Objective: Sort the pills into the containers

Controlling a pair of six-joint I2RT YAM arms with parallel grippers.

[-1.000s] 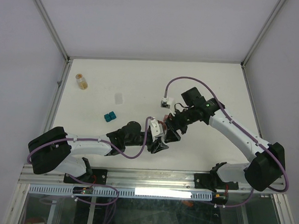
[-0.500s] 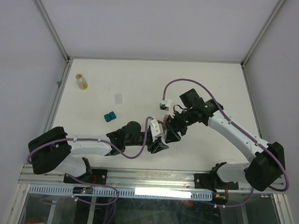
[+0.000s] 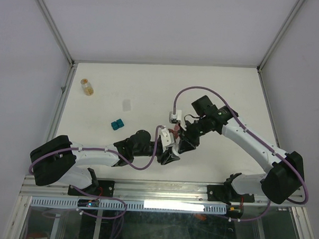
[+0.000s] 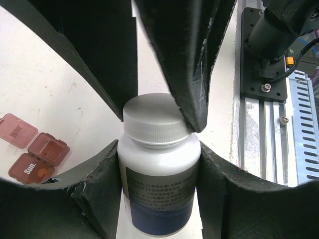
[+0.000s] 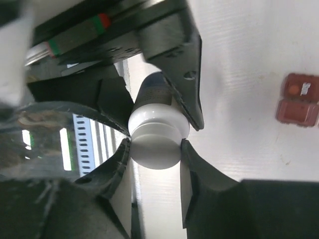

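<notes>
White shells, black joints and purple cables [image 3: 188,89] cover my left arm [image 3: 94,156] and right arm [image 3: 251,142]; my left hand [image 3: 171,152] and right hand [image 3: 188,137] are scuffed matte black.

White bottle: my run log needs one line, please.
left gripper: holds white bottle | right gripper: grips cap | dark red container: apart

White cylindrical plastic bottle [image 4: 159,149] was smooth, glossy; cap finely ribbed, label matt. Dark red translucent plastic box [image 4: 37,157] looked glossy. White counter [image 4: 45,84] was matt, speckled. Grey metal rail [image 4: 281,149] looked dull, brushed.
</notes>
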